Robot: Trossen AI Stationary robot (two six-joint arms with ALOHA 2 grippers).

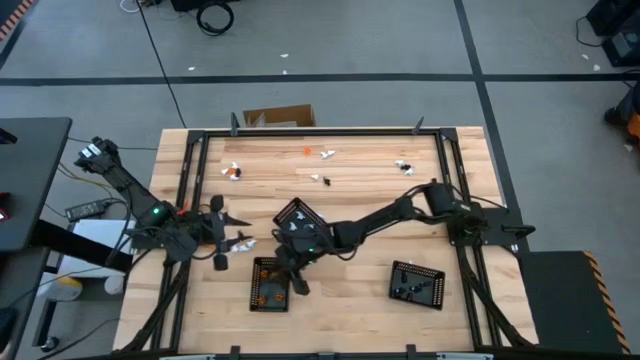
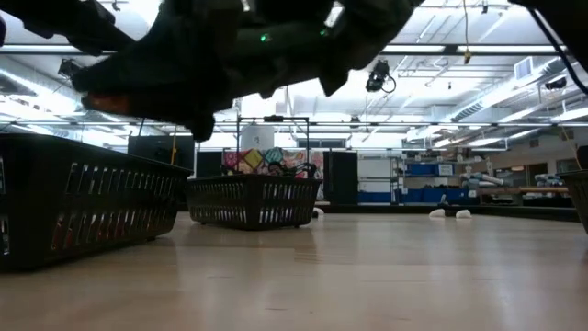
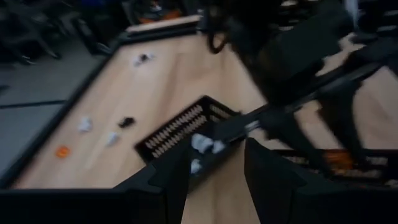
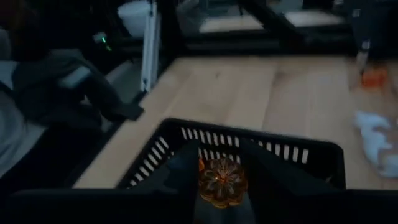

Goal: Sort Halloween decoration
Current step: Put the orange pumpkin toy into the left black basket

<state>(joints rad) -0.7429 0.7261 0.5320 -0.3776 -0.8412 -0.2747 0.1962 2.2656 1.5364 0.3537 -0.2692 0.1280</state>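
The decoration is tiny orange, white and black toy pieces. Several lie loose on the far part of the table, among them an orange one (image 1: pixel 308 151) and white ones (image 1: pixel 327 155) (image 1: pixel 232 170). My right gripper (image 4: pixel 221 180) (image 1: pixel 292 275) is shut on an orange pumpkin piece (image 4: pixel 221 176) over the near tray with orange pieces (image 1: pixel 268 288). My left gripper (image 3: pixel 217 177) (image 1: pixel 238 243) is partly closed and hovers left of the tray with white pieces (image 1: pixel 300 222) (image 3: pixel 186 127). My right gripper pinches the orange pumpkin piece (image 4: pixel 221 186) between its two fingers, one on each side of it. The piece is lifted clear, above the rim of the black tray (image 4: pixel 249 144).
A third black tray (image 1: pixel 417 283) with black pieces rests near the table's right near corner. A black frame (image 1: pixel 190 170) runs round the wooden table. In the low view, trays (image 2: pixel 83 198) (image 2: pixel 253 200) stand on the tabletop. A cardboard box (image 1: pixel 278 117) sits beyond the far edge.
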